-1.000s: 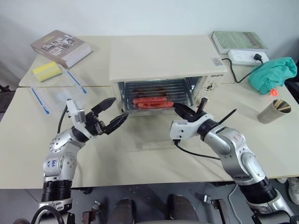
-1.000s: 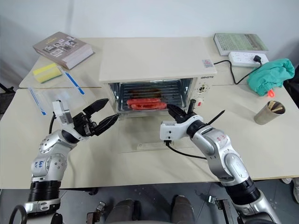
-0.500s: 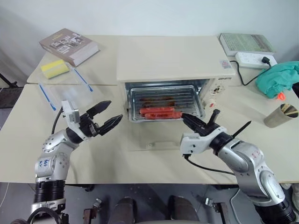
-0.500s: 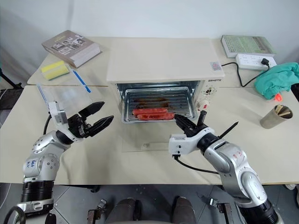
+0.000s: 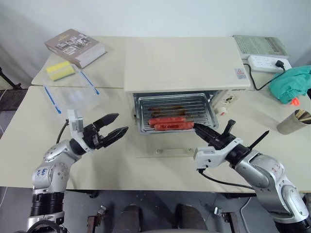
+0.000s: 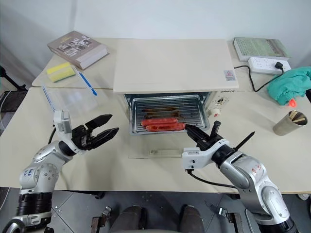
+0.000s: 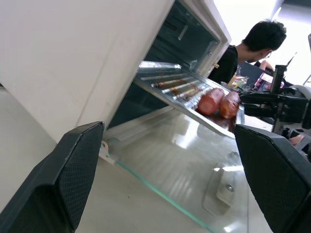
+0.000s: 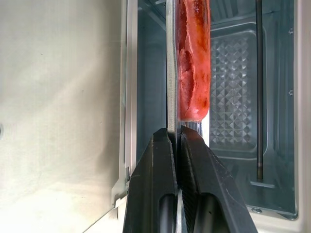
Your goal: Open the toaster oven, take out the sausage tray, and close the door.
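The cream-white toaster oven (image 5: 187, 63) stands at the middle of the table. Its glass door (image 5: 146, 145) lies folded down flat in front of it, bar handle (image 5: 171, 151) nearest me. The shiny sausage tray (image 5: 167, 104) sticks partway out of the opening, with red sausages (image 5: 170, 124) on its rack near the front. My right gripper (image 5: 197, 127) is shut on the tray's front edge (image 8: 170, 73), right beside a sausage (image 8: 193, 58). My left gripper (image 5: 121, 122) hovers open to the left of the door, holding nothing.
A clear plastic bag with blue strips (image 5: 73, 97), a yellow sponge (image 5: 60, 69) and a book (image 5: 75, 47) lie at the back left. At the right are a power strip (image 5: 269, 62), a teal cloth (image 5: 291, 82) and a cup (image 5: 294, 121). A person (image 7: 252, 48) sits beyond the oven.
My right gripper has drawn back toward me with the tray's edge, and the tray has slid a little further out. The left gripper stays open in about the same place. The camera has shifted.
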`<state>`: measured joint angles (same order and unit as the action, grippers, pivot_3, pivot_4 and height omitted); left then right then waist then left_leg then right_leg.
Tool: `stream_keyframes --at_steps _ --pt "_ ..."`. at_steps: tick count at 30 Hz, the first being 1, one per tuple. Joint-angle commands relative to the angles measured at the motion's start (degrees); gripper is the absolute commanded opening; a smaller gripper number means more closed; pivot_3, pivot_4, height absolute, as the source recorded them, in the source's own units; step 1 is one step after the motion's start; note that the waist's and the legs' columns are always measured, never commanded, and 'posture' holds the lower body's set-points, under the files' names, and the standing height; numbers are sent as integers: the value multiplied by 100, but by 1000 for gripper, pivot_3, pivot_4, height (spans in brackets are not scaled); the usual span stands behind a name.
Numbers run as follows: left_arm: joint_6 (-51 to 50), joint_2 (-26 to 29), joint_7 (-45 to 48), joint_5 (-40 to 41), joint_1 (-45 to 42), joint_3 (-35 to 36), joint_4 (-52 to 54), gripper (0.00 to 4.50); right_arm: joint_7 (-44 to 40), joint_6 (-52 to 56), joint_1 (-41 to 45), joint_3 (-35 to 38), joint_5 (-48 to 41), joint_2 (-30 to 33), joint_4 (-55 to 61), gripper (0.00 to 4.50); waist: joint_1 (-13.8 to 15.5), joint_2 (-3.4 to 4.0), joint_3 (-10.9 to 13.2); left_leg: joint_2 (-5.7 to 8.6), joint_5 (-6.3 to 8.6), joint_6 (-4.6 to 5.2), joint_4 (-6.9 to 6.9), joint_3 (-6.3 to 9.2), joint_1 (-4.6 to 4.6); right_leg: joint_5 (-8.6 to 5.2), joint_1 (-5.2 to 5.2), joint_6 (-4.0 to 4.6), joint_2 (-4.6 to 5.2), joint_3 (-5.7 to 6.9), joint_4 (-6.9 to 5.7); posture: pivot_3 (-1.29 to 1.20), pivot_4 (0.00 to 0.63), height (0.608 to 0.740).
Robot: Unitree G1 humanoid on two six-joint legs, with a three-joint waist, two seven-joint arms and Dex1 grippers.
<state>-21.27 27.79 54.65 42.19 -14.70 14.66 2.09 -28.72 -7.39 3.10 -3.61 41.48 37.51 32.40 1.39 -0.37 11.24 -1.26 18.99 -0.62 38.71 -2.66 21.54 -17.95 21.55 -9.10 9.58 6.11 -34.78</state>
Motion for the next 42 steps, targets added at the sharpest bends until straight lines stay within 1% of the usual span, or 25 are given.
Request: stream_keyframes --at_steps 1,7,14,17,21,28,36,39,41,42 --pt "36 -67 115 124 -198 -79 287 4500 124 5 173 117 -25 -63 73 40 -8 0 0 0 0 0 0 -1 0 0 0 0 0 0 0 0 150 740" --pt "7 -206 292 92 -549 -360 218 4500 120 4 429 -5 24 -168 -90 40 -9 0 0 0 0 0 2 -1 1 0 0 0 0 0 -2 0 150 740" --pt "472 -397 288 -186 -1051 -362 -386 4500 118 -24 455 -41 40 -203 -156 40 -10 0 0 1 0 0 4 -3 1 0 0 0 -1 0 -1 0 150 740" --pt "749 -564 264 -308 -1533 -311 -940 4500 102 -64 365 -20 21 -179 -149 40 0 -1 0 1 0 0 12 -2 3 0 0 0 -1 0 -3 0 150 740" --pt "1026 -667 342 -485 -1868 -319 -1439 4500 96 -88 279 47 -3 -141 -101 40 8 -1 1 2 0 1 19 -3 5 0 -2 0 -1 0 -4 0 150 740" --pt "1185 -696 423 -531 -2049 -288 -1764 4500 89 -78 0 235 -11 -139 133 40 0 -2 0 2 -1 2 28 -2 5 0 -3 0 -1 -1 -14 0 150 740" --pt "602 -447 485 -311 -1658 -201 -1345 4500 121 -66 -342 414 -16 -177 498 40 -10 -2 0 2 -1 2 28 -2 5 0 -2 0 -1 -2 -15 0 150 740" --pt "240 -261 433 -197 -1402 -120 -1109 4500 161 -336 -553 490 24 -45 655 40 -11 -2 1 1 -1 2 24 0 4 0 -2 0 -1 -2 -16 0 150 740" --pt "-51 -183 387 -86 -1308 -80 -984 4500 159 -345 -635 530 -26 -84 700 40 -7 -2 1 1 0 3 24 0 5 0 -1 0 -1 -2 -14 0 150 740" --pt "-950 11 153 318 -1205 -5 -837 4500 187 -350 -707 572 -59 -124 731 40 -8 -3 1 1 0 3 25 1 5 0 -1 0 -1 -2 -15 0 150 740"
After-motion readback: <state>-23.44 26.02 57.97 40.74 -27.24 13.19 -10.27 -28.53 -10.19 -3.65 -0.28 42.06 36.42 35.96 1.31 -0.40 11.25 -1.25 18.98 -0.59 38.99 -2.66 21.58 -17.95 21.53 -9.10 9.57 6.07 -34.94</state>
